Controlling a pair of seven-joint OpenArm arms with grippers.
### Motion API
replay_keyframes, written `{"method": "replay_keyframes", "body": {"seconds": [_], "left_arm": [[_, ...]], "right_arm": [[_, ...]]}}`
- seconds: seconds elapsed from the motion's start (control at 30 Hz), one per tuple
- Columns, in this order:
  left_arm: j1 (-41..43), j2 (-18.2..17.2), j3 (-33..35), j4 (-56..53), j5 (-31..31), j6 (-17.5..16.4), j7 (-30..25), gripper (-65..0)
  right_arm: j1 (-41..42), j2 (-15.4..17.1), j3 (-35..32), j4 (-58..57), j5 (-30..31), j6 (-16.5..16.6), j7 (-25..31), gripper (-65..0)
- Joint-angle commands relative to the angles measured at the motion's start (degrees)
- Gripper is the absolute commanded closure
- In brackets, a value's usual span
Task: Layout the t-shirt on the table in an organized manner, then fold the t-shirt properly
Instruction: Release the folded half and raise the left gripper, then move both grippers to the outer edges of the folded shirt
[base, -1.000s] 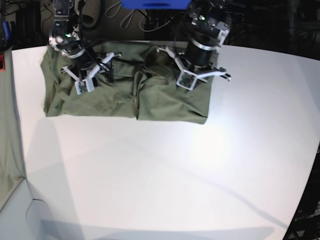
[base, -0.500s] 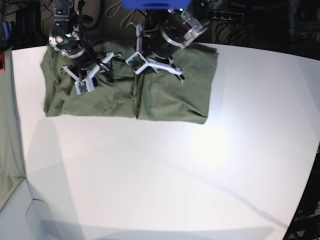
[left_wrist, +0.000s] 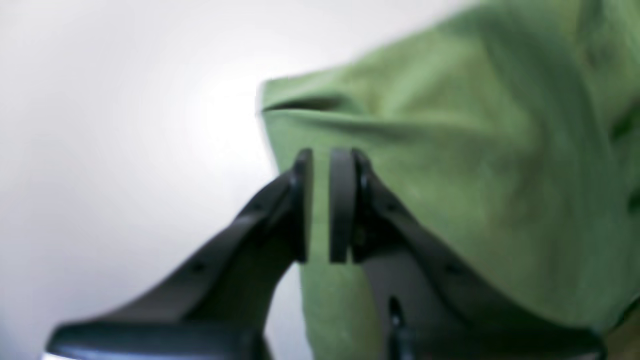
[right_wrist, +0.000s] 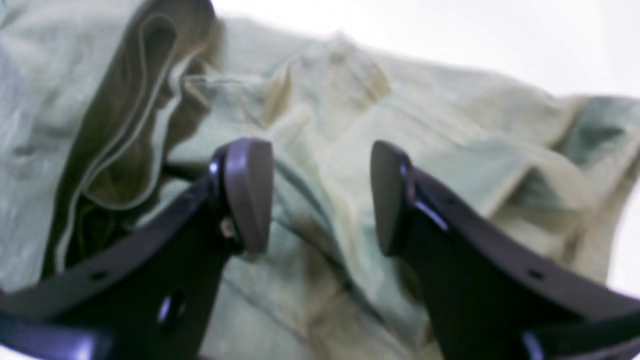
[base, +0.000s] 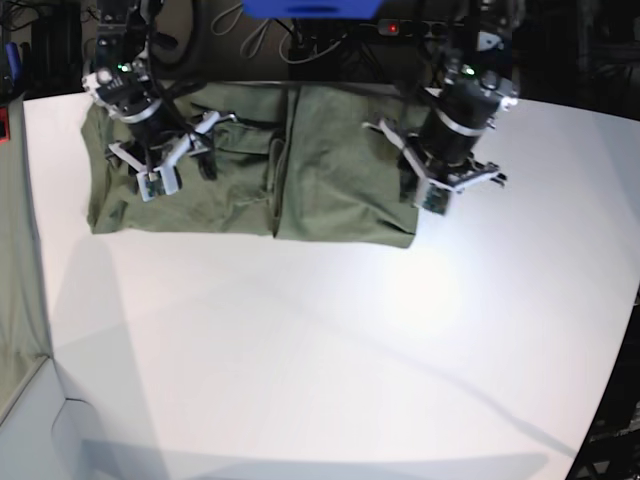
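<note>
- The shirt (base: 250, 165) lies at 12 o'clock on the worktop (base: 330, 350), its right side folded over to the middle.
- The left claw (left_wrist: 320, 205) hangs at the shirt's 3 o'clock edge, jaws nearly together with nothing between them.
- The right claw (right_wrist: 320, 195) hovers over the 9 o'clock side, jaws apart and empty.
- Risk: pinching only the top layer would drag the fold crooked.
- Both wrist views are blurred; collar and sleeves are hard to make out.

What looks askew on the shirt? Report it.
The t-shirt lies on the table with its right side folded inward, the flap's edge running down its middle, and rumpled folds sit below the right gripper. Nothing looks torn.
</note>
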Motion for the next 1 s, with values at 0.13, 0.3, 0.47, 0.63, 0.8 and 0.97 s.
{"method": "replay_keyframes", "body": {"seconds": [0.13, 0.3, 0.47, 0.63, 0.8, 0.97], "left_arm": [[-1.2, -2.0, -5.6, -2.6, -14.0, 0.1, -0.5, -18.1], [-1.3, -2.8, -5.8, -6.7, -17.8, 0.1, -1.0, -34.9], [-1.3, -2.7, -6.0, -9.6, -18.4, 0.1, -1.2, -36.7], [-3.3, -2.7, -5.8, -13.8, -19.1, 0.1, -1.2, -36.7], [-4.9, -2.7, -5.6, -15.6, -19.1, 0.1, -1.2, -36.7], [-5.3, -2.3, -5.6, -17.7, -19.1, 0.1, -1.1, -36.6]], "right_arm": [[0.2, 0.1, 0.2, 4.2, 0.7, 0.0, -4.4, -35.6], [0.2, 0.4, 3.4, 4.4, 0.7, 0.0, -6.5, -46.8], [0.2, 0.6, 7.0, 4.3, 0.7, 0.1, -6.6, -51.1], [0.5, 0.5, 11.0, 4.3, 0.7, 0.1, -6.6, -51.3], [0.6, 0.6, 12.5, 4.1, 0.9, 0.2, -6.4, -51.5], [2.0, 0.6, 12.9, 2.9, 0.7, 0.2, -6.2, -51.5]]}}
